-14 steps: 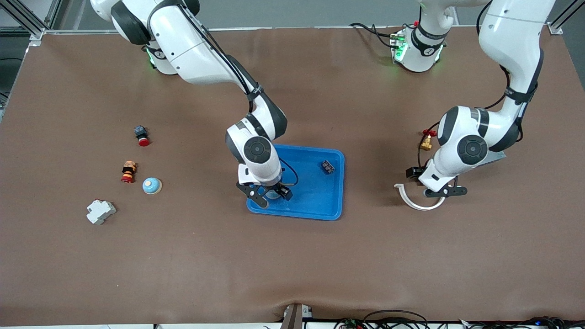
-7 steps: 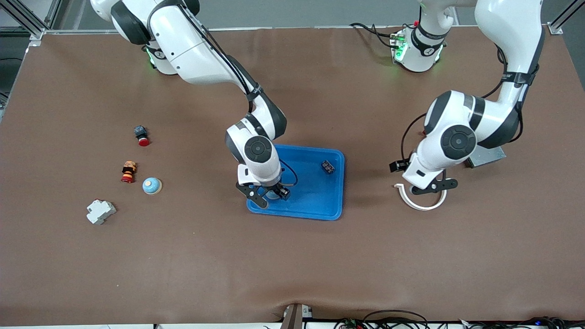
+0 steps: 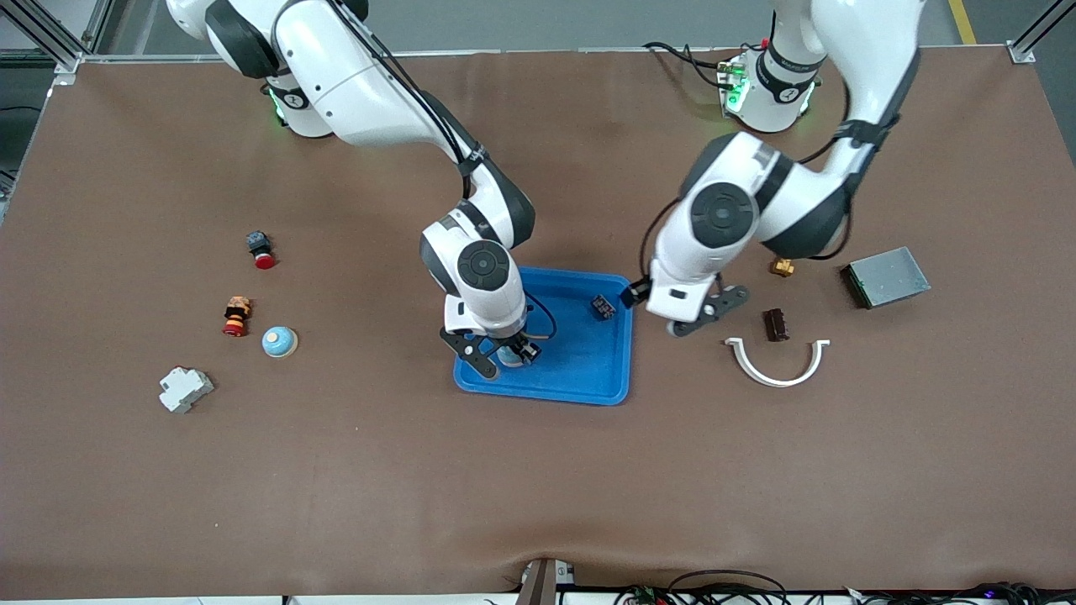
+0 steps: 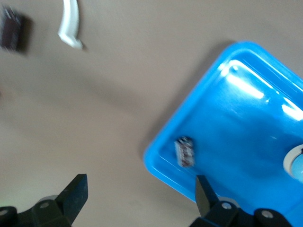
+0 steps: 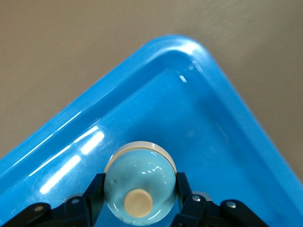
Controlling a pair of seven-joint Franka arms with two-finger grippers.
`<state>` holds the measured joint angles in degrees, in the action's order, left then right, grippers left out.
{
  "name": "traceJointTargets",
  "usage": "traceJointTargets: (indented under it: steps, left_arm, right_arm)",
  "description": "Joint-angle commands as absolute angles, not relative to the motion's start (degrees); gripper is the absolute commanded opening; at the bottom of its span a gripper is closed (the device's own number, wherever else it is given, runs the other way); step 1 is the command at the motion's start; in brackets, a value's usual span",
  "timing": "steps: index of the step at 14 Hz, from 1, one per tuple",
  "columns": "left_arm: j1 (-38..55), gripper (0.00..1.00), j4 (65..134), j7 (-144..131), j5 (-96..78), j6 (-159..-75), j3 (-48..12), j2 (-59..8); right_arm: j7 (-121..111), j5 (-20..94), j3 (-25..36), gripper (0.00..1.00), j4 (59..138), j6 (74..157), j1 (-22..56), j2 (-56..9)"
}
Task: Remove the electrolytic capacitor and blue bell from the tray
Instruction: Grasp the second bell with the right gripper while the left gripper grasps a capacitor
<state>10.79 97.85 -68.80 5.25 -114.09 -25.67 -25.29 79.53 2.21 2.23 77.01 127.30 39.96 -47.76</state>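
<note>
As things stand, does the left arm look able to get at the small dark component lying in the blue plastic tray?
Probably yes: the left end effector, open, hangs beside the tray's rim, and nothing covers the dark component.

Blue tray, small dark component inside, open end effector
</note>
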Motion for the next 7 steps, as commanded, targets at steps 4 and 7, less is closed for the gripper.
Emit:
traceJointTargets:
  steps: [4, 7]
  left_arm:
    - [15.9, 1.0, 92.46, -87.24, 6.32, -122.67, -25.14, -35.06]
    - [16.44, 1.0, 92.46, -92.19, 14.04, -124.89, -24.96, -38.14]
  right_arm:
    - [58.84, 9.05, 1.85, 0.0, 86.1, 113.38, 31.14, -29.92]
    - [43.38, 8.88, 2.11, 0.0, 96.3, 114.69, 24.46, -22.43]
